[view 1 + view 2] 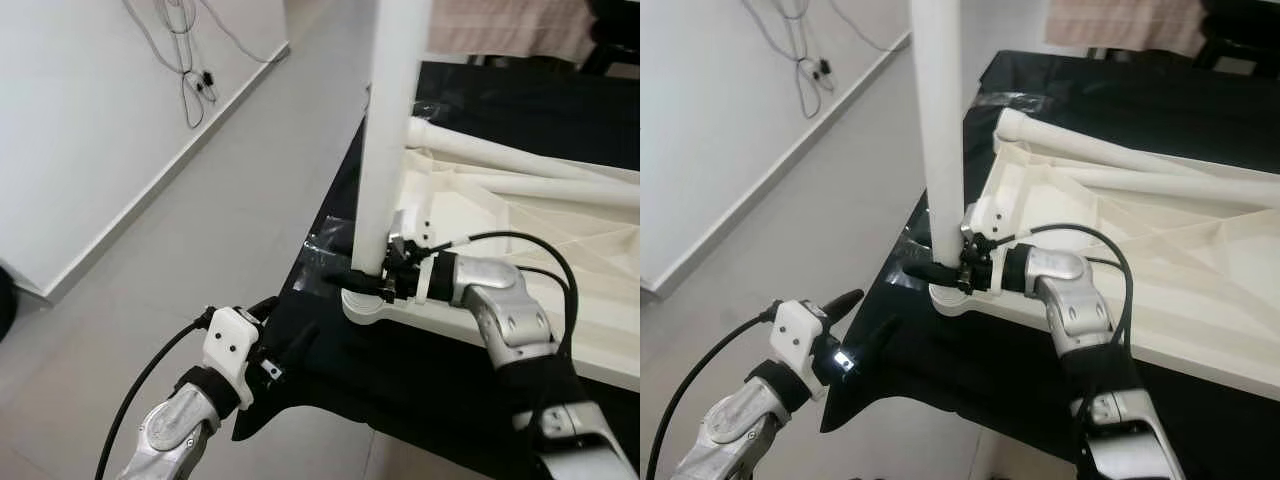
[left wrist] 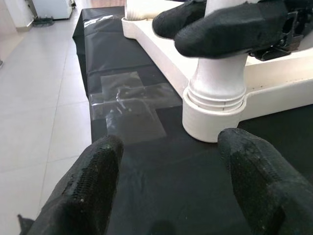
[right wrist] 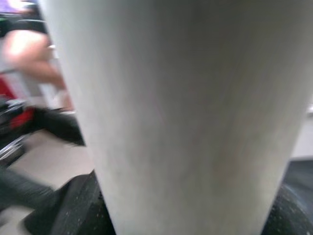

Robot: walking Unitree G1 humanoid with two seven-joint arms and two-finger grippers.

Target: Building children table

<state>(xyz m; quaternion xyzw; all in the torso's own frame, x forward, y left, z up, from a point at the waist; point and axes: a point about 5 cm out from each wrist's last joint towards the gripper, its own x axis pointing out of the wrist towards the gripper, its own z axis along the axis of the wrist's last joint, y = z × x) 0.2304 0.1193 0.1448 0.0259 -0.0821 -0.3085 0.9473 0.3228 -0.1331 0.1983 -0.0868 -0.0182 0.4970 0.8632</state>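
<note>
The right gripper (image 1: 365,278) pinches the upright table leg (image 1: 390,140) at its socket (image 2: 213,115) — left gripper (image 2: 171,191) spread, just beside.

Both head eyes look down on the upright white plastic table leg (image 1: 385,160), the left wrist camera views its base low, the right's pressed close

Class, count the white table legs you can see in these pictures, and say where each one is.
3. One leg stands upright in the tabletop's corner socket, gripped by the right gripper. Two more lie on the upturned tabletop. Others may be hidden.
</note>
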